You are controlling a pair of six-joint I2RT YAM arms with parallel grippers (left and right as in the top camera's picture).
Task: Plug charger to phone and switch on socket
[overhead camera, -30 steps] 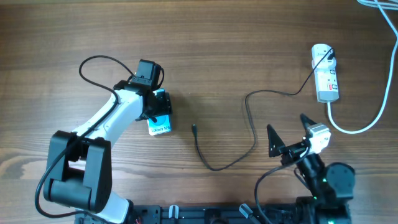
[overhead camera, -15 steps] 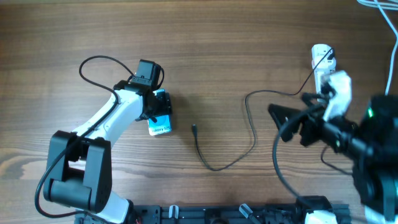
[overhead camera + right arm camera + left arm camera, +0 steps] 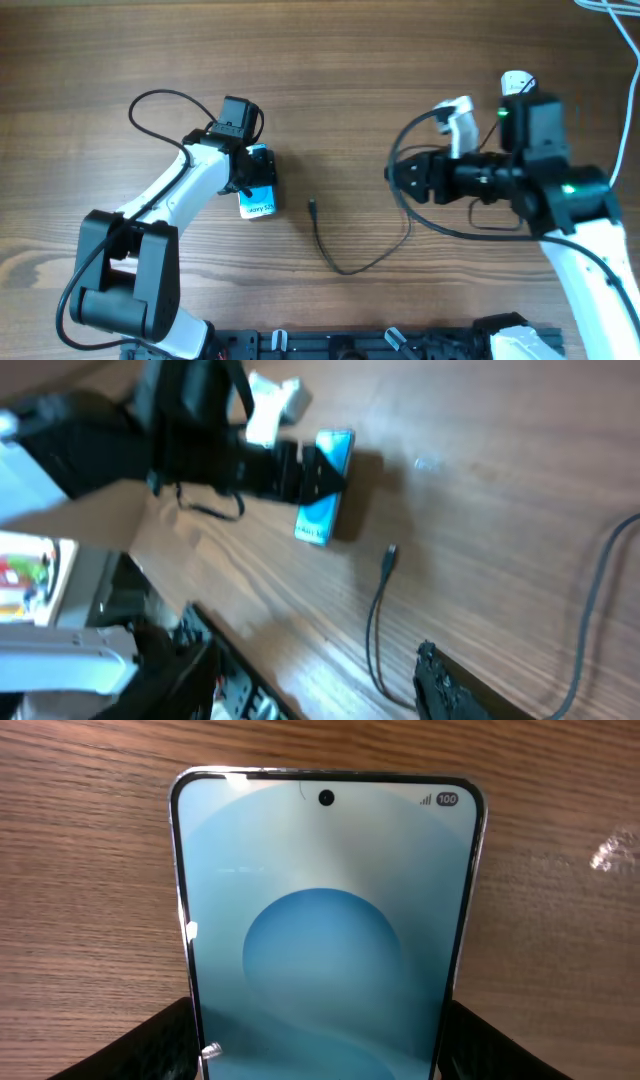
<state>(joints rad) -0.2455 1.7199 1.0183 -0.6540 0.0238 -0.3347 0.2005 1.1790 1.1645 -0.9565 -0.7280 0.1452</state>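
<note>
Right now the left gripper (image 3: 250, 173) is straddling the phone (image 3: 325, 930) on the wooden table (image 3: 330, 70). Its dark fingers (image 3: 150, 1040) are pressing on both long edges, so it appears to be clamping the handset flat, teal screen facing up. The right gripper (image 3: 398, 178) is hovering over the middle stretch of the charger (image 3: 345, 268), carrying nothing. I cannot tell just how wide its jaws are standing: the overhead view is showing only a dark mass, the wrist view two fingers apart. The connector tip (image 3: 312, 207) is lying loose near the phone's nearer end, not touching it. The cable is looping back toward the socket (image 3: 514, 82), which is sitting far right, half hidden by the right arm. The risk I am seeing is a grab on slack cable rather than close to the tip, leaving the connector dangling, twisting and missing the port. The arm could also be dragging the loop, tugging the plug or nudging the phone askew
</note>
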